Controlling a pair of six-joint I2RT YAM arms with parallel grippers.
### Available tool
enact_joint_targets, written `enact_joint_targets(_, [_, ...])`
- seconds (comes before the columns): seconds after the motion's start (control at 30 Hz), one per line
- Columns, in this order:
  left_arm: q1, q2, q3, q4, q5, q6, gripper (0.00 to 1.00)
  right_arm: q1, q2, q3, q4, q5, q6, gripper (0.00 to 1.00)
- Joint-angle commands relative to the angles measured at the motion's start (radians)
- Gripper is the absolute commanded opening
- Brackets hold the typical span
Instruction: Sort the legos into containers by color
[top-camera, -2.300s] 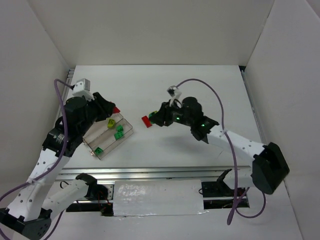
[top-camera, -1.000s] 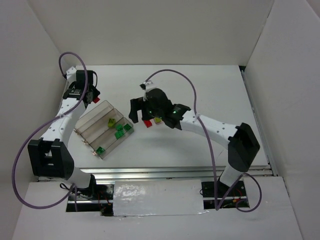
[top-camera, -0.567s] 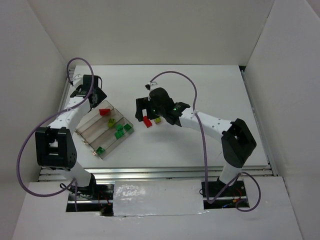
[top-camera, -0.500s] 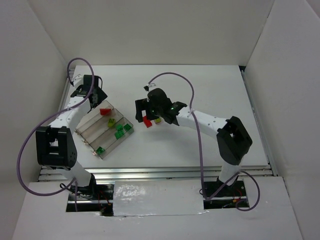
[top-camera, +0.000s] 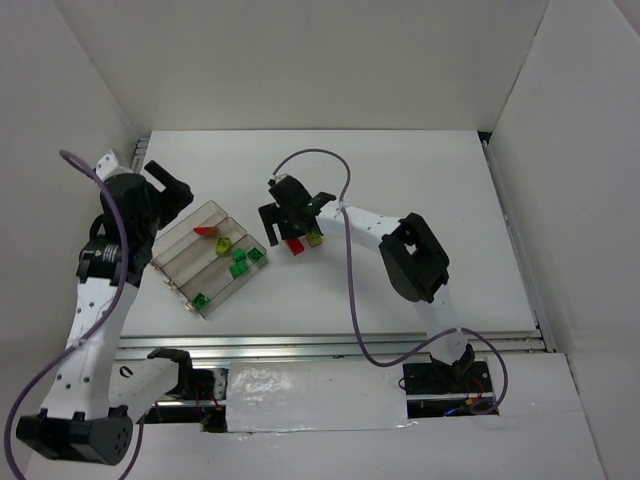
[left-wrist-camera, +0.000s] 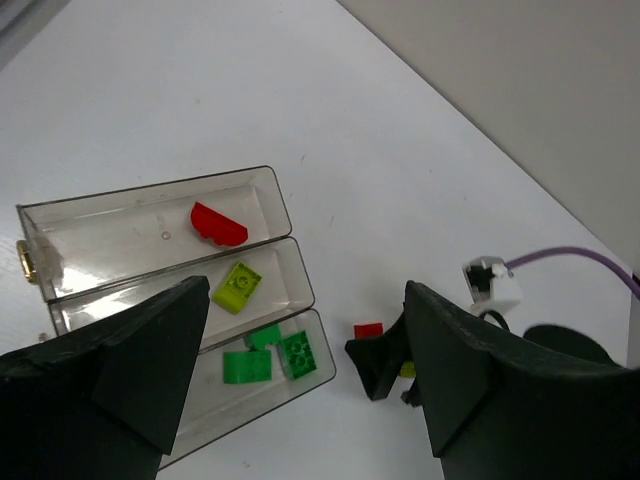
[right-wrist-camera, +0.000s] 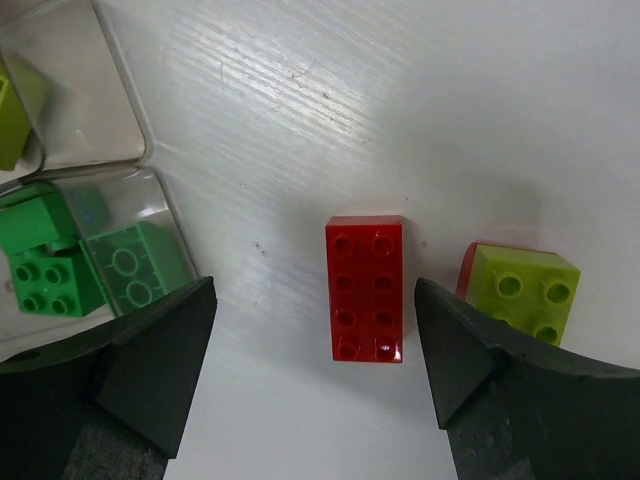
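Note:
The containers are one clear three-trough tray (top-camera: 180, 262) at the left. Its far trough holds a red curved lego (left-wrist-camera: 218, 224), the middle one a yellow-green lego (left-wrist-camera: 237, 286), and the near one green legos (left-wrist-camera: 248, 366). My left gripper (top-camera: 172, 188) hangs open and empty, high above the tray's far end. On the table right of the tray lies a red eight-stud brick (right-wrist-camera: 365, 288), with a yellow-green brick (right-wrist-camera: 522, 290) beside it. My right gripper (right-wrist-camera: 315, 380) is open low over the red brick, one finger on each side, not touching it.
White walls enclose the table on three sides. The tray's right corner (right-wrist-camera: 90, 100) sits close to my right gripper's left finger. A metal rail (top-camera: 300, 345) runs along the near table edge.
My left gripper opened, left the red curved lego in the far trough and moved away to the left. My right gripper came down over the red brick on the table.

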Motion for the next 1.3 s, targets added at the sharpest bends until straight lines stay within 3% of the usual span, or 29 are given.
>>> enact_joint_targets(0.0, [-0.006,-0.06,-0.023,-0.108,0.04,0.113,0.91,-0.007,0.043,0.061,-0.054,0.038,-0.032,0.87])
enact_joint_targets(0.13, [-0.006,-0.162,-0.045,-0.153,0.02,0.192,0.92,-0.007,0.094,0.059,-0.052,0.05,-0.03,0.84])
enact_joint_targets(0.17, [-0.006,-0.199,-0.054,-0.167,0.011,0.212,0.92,-0.007,0.106,0.061,-0.054,0.055,-0.027,0.74])
enact_joint_targets(0.23, [-0.006,-0.25,-0.071,-0.169,0.011,0.235,0.92,-0.007,0.111,0.062,-0.057,0.055,-0.024,0.69])
enact_joint_targets(0.3, [-0.006,-0.274,-0.101,-0.167,0.002,0.256,0.93,-0.002,0.109,0.061,-0.065,0.044,-0.022,0.53])
enact_joint_targets(0.37, [-0.006,-0.301,-0.135,-0.161,-0.013,0.27,0.93,0.001,0.105,0.07,-0.072,0.047,-0.019,0.45])
enact_joint_targets(0.4, [-0.006,-0.31,-0.147,-0.158,-0.021,0.27,0.93,0.001,0.094,0.072,-0.08,0.042,-0.021,0.32])
enact_joint_targets(0.43, [-0.006,-0.314,-0.172,-0.155,-0.029,0.272,0.93,0.004,0.085,0.066,-0.08,0.053,-0.018,0.04])
enact_joint_targets(0.47, [-0.006,-0.316,-0.184,-0.149,-0.032,0.272,0.94,0.006,0.071,0.058,-0.068,0.073,-0.009,0.0])
enact_joint_targets(0.67, [-0.006,-0.311,-0.195,-0.136,-0.014,0.273,0.92,0.019,-0.102,0.075,-0.069,0.107,0.001,0.0])
enact_joint_targets(0.77, [-0.005,-0.316,-0.198,-0.136,-0.014,0.272,0.92,0.038,-0.124,0.108,-0.026,-0.048,-0.007,0.0])
enact_joint_targets(0.87, [-0.003,-0.322,-0.198,-0.135,-0.017,0.267,0.92,0.05,-0.078,0.173,0.046,-0.248,0.001,0.0])
enact_joint_targets(0.97, [-0.002,-0.333,-0.2,-0.135,-0.018,0.267,0.93,0.065,-0.018,0.222,0.168,-0.327,0.057,0.0])
enact_joint_targets(1.17, [0.009,-0.365,-0.201,-0.13,-0.037,0.26,0.93,0.071,0.089,0.279,0.49,-0.338,0.319,0.05])
enact_joint_targets(1.27, [0.014,-0.368,-0.203,-0.13,-0.032,0.26,0.93,0.082,0.158,0.332,0.586,-0.272,0.442,0.06])
